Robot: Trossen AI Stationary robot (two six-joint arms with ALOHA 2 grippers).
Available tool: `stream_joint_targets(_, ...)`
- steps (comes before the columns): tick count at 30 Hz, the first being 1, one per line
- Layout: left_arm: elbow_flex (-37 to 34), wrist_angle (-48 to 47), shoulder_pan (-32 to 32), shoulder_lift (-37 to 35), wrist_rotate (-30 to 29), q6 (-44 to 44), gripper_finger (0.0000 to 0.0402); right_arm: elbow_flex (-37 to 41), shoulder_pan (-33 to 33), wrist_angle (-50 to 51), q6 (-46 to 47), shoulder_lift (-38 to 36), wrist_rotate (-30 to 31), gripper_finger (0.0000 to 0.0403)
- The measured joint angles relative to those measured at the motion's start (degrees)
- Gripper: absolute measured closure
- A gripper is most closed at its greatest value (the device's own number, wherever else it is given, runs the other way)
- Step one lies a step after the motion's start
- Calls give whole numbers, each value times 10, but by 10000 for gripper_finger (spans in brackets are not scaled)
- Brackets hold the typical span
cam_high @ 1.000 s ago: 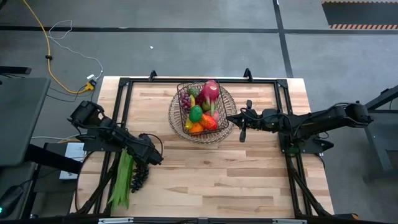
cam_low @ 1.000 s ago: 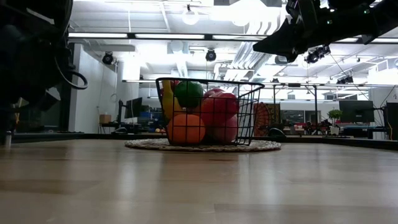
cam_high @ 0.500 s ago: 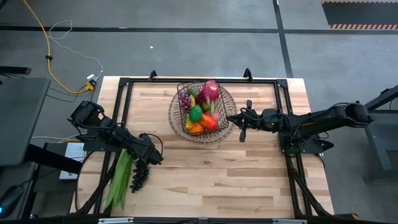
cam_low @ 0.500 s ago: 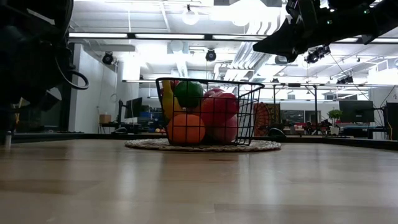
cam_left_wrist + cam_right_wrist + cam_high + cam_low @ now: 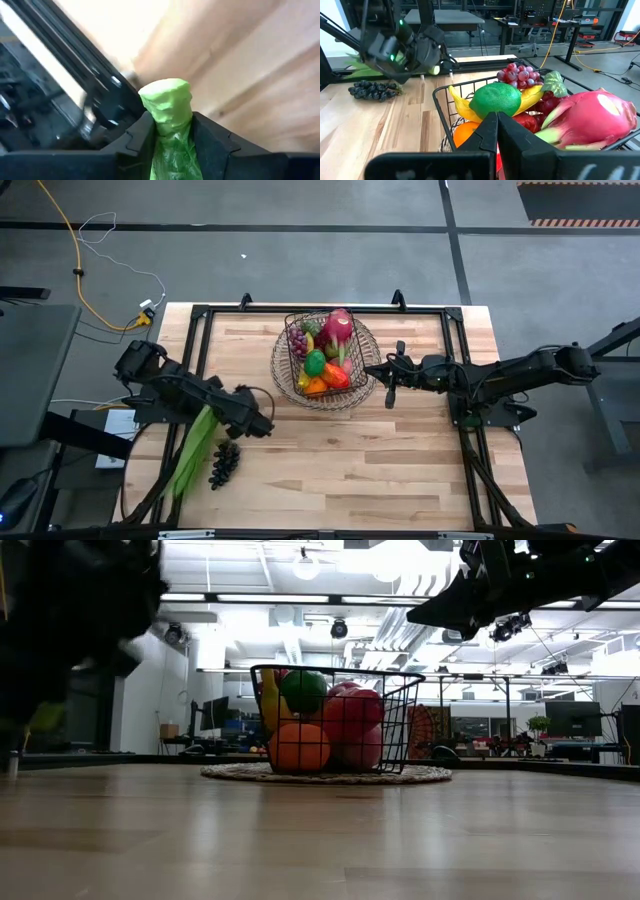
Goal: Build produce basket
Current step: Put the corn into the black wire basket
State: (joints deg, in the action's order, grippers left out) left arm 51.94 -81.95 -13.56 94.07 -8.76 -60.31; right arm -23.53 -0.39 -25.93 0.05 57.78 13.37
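Wire basket [image 5: 322, 352] sits on a round woven tray [image 5: 369, 395] at the table's [image 5: 380, 470] far middle. Inside: pink dragon fruit [image 5: 338, 326] on top at the far side, purple grapes [image 5: 298, 340] beside it, green round fruit [image 5: 315, 363], yellow banana [image 5: 462, 102], orange [image 5: 316, 386] and a red piece [image 5: 335, 376] at the near side. Right wrist view shows the same pile, with a green leaf [image 5: 554, 82] by the grapes; lower layers hidden under the top fruit.

Left gripper [image 5: 258, 423] is at the table's left side, jaws clamped on the stem end of the corn in its green husk [image 5: 190, 452]. Left wrist view shows the light green stem [image 5: 167, 107] pinched between both fingers [image 5: 215, 145]. The corn trails back toward the near-left table edge, partly under the arm. Dark grapes [image 5: 223, 463] lie loose on the wood just beside the corn, apart from the gripper.

Right gripper [image 5: 391, 378] hovers just right of the basket, fingers together, holding nothing.

Low view: left arm is only a dark blur at the left edge, corn not readable there. Far side of the basket is cut off behind the fruit.
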Motion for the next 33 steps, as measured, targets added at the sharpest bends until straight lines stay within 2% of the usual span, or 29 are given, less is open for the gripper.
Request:
stream_joint_targets(7,113,-36,21,-36,-100,46,295,0,0,1,0,0,0,402)
stream_joint_targets(10,159,-24,21,-65,-118,78,295,0,0,1,0,0,0,402)
stream_joint_targets(14,216,42,13,-111,-141,118,295,0,0,2,0,0,0,402)
stream_joint_targets(18,236,168,-5,-163,-183,185,296,0,0,3,0,0,0,402)
stream_joint_targets(23,215,362,-28,-214,-215,295,296,0,0,5,0,0,0,402)
stream_joint_targets(29,154,590,-57,-241,-215,403,299,0,0,7,0,0,0,402)
stream_joint_targets(33,98,739,-76,-241,-215,450,322,0,0,11,0,0,0,402)
